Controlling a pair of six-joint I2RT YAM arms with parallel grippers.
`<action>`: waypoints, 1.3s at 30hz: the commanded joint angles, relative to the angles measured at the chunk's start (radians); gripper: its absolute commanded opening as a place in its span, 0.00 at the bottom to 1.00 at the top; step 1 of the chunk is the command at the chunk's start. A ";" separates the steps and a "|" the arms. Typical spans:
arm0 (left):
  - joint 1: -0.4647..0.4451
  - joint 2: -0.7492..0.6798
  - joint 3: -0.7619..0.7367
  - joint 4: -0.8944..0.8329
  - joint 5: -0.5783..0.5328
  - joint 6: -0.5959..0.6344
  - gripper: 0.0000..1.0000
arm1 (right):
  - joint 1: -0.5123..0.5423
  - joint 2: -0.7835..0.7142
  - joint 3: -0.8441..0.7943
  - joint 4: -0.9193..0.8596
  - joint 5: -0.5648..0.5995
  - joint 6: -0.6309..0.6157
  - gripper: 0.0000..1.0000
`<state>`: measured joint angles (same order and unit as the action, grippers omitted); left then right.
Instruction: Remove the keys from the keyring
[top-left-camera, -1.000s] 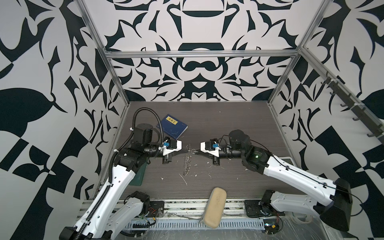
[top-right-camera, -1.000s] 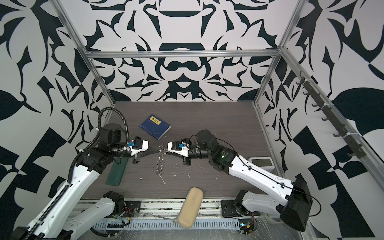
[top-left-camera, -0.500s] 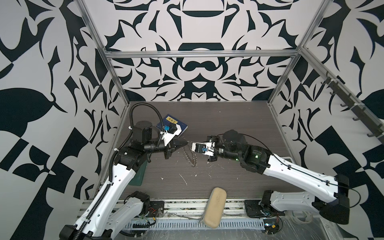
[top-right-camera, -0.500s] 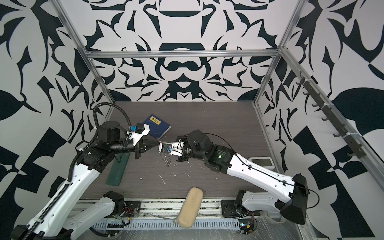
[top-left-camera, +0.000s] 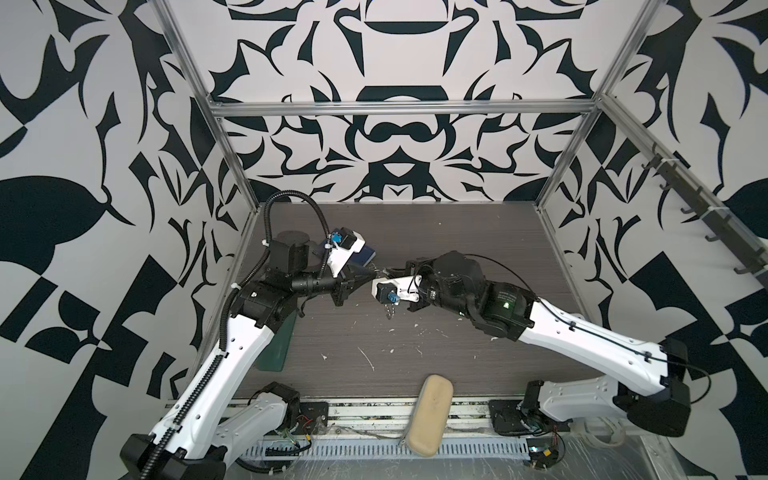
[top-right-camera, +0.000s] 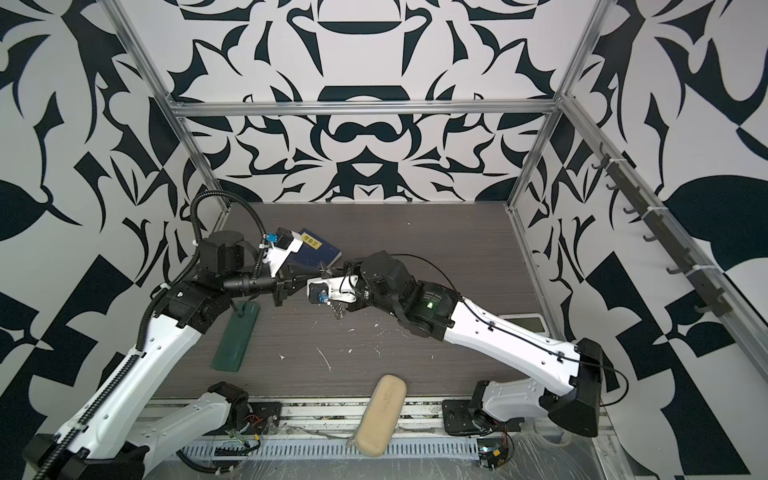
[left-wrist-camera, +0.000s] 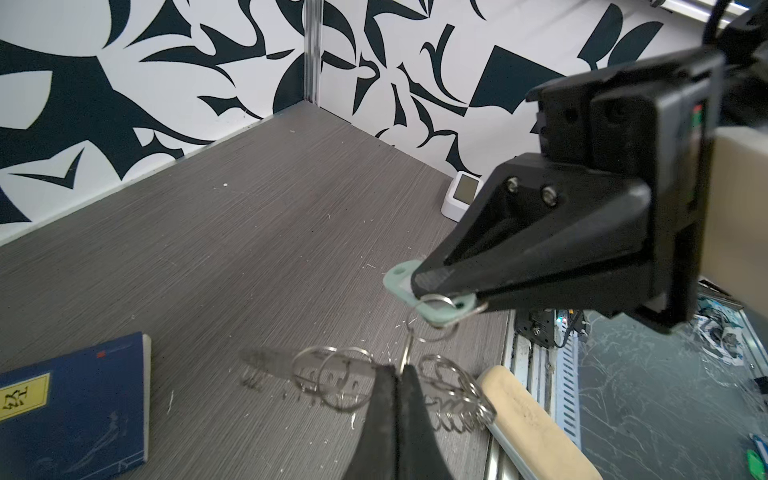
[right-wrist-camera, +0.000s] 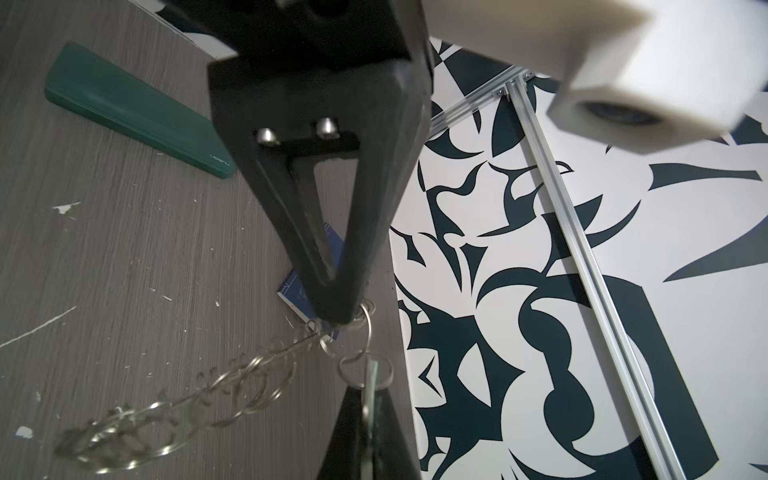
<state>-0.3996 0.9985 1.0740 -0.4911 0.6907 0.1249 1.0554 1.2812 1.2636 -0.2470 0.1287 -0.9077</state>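
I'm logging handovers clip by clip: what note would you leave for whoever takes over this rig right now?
Left hand: shut, pinching a wire ring of the keyring.
Right hand: shut on the mint-green tag of the keys.
The keyring dangles between the hands, over the table.
Done: both grips made.
Left: the tag is still threaded on a split ring; probably work it off, then set it down.

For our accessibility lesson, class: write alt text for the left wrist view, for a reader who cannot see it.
The right tool clamps a pale green key tag, while the left tool pinches a small wire ring of the keyring, which hangs above a grey table with a blue book.
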 joint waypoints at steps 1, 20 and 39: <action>0.006 0.009 0.026 -0.018 -0.076 -0.032 0.00 | 0.009 -0.023 0.082 0.024 0.002 -0.031 0.00; -0.020 0.068 0.060 0.011 -0.015 -0.072 0.00 | 0.011 0.016 0.155 0.065 -0.058 -0.192 0.00; -0.042 0.161 0.138 0.060 0.067 -0.157 0.00 | 0.011 0.052 0.215 0.095 -0.269 -0.115 0.00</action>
<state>-0.4236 1.1191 1.1835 -0.4736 0.7506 0.0128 1.0214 1.3430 1.4151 -0.3325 0.0998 -1.0740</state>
